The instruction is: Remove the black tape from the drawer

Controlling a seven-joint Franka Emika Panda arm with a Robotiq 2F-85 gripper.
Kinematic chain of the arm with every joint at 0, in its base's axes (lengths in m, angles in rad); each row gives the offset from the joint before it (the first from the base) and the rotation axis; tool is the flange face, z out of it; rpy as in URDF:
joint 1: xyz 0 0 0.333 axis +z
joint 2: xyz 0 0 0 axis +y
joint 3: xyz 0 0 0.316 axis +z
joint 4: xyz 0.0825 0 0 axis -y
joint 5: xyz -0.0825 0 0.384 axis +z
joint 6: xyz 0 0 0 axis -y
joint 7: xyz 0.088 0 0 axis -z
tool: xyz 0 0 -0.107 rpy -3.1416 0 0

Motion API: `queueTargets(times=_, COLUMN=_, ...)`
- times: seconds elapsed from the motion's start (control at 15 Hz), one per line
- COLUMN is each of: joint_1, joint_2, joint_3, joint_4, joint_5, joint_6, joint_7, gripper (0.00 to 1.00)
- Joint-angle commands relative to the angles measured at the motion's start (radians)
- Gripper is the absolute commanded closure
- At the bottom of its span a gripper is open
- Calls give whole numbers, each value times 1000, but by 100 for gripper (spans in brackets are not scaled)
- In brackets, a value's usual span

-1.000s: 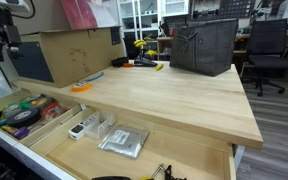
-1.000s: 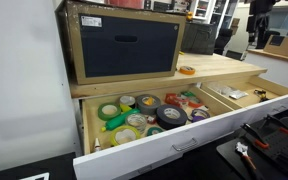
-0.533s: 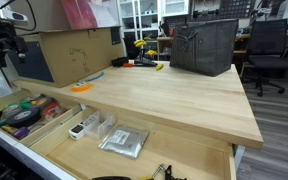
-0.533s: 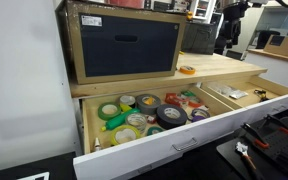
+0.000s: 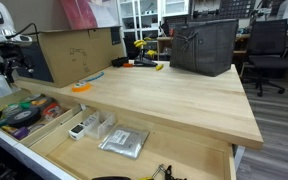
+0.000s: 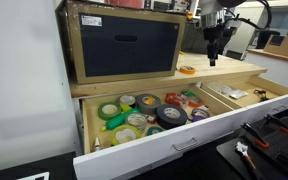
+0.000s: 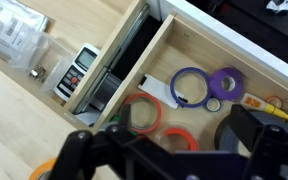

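The drawer (image 6: 174, 146) is pulled open, pale wood with a white front rim, and holds several tape rolls. It also shows in an exterior view (image 5: 12, 138) and in the wrist view (image 7: 199, 45). The black tape (image 6: 171, 114) lies flat near the drawer's front middle, next to a purple roll. It also shows in an exterior view (image 5: 20, 117) and, partly behind a finger, in the wrist view (image 7: 227, 128). My gripper (image 6: 215, 50) hangs above the drawer, open and empty, well away from the tape. It also shows in an exterior view (image 5: 11, 68) and in the wrist view (image 7: 174, 155).
A smaller black roll (image 6: 147, 101), green, yellow, orange and blue rolls fill the drawer. An orange-yellow roll (image 6: 187, 70) lies on the tabletop. A dark-fronted cardboard box (image 6: 124, 45) stands on the table. A second open drawer (image 6: 246, 95) holds a clear plastic box.
My gripper has moved and come down closer to the drawer. The tapes have not moved.
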Motion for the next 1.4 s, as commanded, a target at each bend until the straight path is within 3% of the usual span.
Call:
queueTargets(times=0.0, joint_1=15, joint_2=77, joint_3=6, joint_4=29, joint_5=-9, joint_6=32, joint_7=-17, gripper=0)
queueTargets(times=0.53, joint_1=52, joint_2=167, joint_3=35, joint_4=21, joint_5=22, joint_6=113, joint_7=-6, gripper=0)
queueTargets(times=1.33, joint_1=71, joint_2=187, joint_3=49, joint_4=15, joint_5=10, joint_6=100, joint_7=-21, gripper=0)
